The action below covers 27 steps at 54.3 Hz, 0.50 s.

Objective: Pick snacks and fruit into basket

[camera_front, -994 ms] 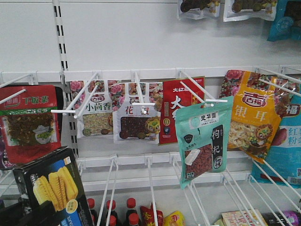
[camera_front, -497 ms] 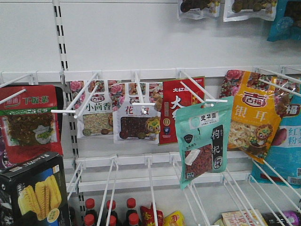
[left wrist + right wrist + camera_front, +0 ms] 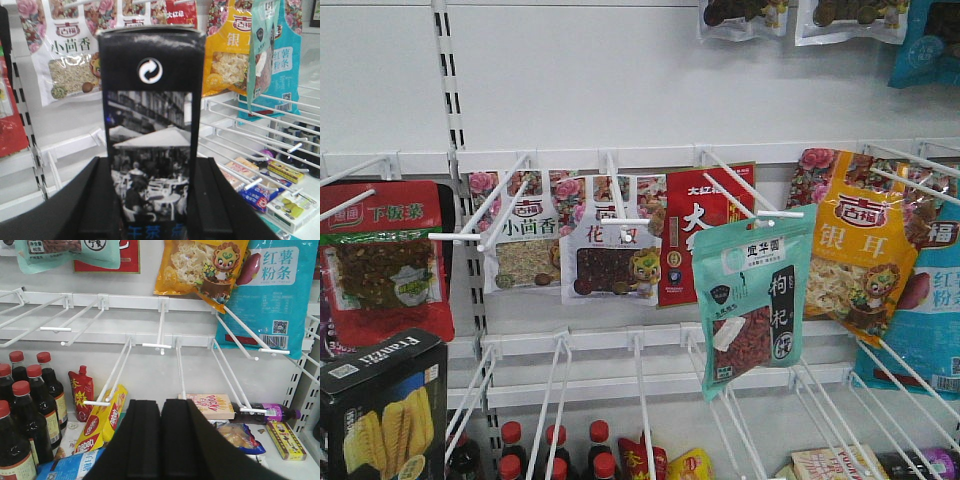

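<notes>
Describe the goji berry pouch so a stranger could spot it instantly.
On the white display wall, follow the middle row of hooks right of centre. The teal pouch hangs at a hook's tip, between a red pouch and an orange pouch; only it is teal, showing red berries.

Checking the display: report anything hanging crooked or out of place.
The teal pouch hangs tilted at the very tip of its hook. The black box is off the shelf, clamped in the left gripper.

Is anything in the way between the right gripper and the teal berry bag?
Bare white hooks stick out from the rail below the teal berry bag, up and left of the right gripper. Nothing covers the bag's front.
</notes>
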Motion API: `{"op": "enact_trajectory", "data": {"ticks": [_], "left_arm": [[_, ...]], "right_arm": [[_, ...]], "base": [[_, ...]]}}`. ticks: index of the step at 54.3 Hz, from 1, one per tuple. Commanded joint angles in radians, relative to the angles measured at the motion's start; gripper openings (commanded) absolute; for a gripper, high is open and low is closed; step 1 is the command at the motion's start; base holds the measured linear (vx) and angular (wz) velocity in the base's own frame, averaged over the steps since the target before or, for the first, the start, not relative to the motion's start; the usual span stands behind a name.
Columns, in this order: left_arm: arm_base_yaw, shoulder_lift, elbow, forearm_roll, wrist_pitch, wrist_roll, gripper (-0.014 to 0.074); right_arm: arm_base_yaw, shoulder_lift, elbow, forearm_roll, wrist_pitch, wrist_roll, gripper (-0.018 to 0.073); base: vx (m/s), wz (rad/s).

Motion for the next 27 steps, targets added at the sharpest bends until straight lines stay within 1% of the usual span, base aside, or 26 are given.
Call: {"op": "enact_trajectory", "data": {"ticks": [1,4,8,15,20,27], "left_arm": [[0.000,-0.034,-0.029,-0.040,-0.039,-0.001,0.0002],[0.000,-0.050,-0.029,-0.040,-0.030,-0.001,0.0003],[0.000,-0.062,-0.029,-0.040,-0.027,-0.004,0.0003],[0.000,-0.075,-0.029,-0.040,-0.024,-0.006,0.0003],[0.000,-0.075,-0.029,-0.040,-0.021,-0.006,0.0003],[0.000,-0.075,-0.029,-0.040,-0.011,-0.005,0.0003]], "right_arm": [[-0.002,-0.016,0.007,-0.006,-0.107,0.000,-0.0010],[-0.002,-0.016,0.007,-0.005,-0.127,0.001,-0.0010],[-0.002,-0.016,0.007,0.023,-0.176,0.015,-0.0010],[-0.002,-0.016,0.007,0.137,-0.295,0.078,-0.0010],[-0.002,-0.016,0.007,0.231,-0.348,0.123,-0.0010],[-0.002,-0.016,0.007,0.336,-0.397,0.126,-0.0010]], "base": [[0.00,0.00],[0.00,0.00],[0.00,0.00],[0.00,0.00],[0.00,0.00],[0.00,0.00]]}}
